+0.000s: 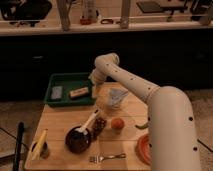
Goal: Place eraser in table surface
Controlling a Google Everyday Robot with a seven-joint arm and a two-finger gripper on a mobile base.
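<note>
The eraser (79, 92), a small tan block, lies inside the green tray (65, 78) at the table's back left. My gripper (94, 89) hangs down from the white arm (131, 82) at the tray's right edge, just right of the eraser and apart from it. The light wooden table surface (59, 120) spreads out in front of the tray.
A flat grey-blue pad (57, 92) lies in the tray's left part. On the table are a clear cup (116, 97), an orange fruit (117, 123), a green pepper (142, 125), an orange bowl (144, 149), a dark bowl with a white spoon (78, 139), a fork (106, 157) and a yellow item (39, 144).
</note>
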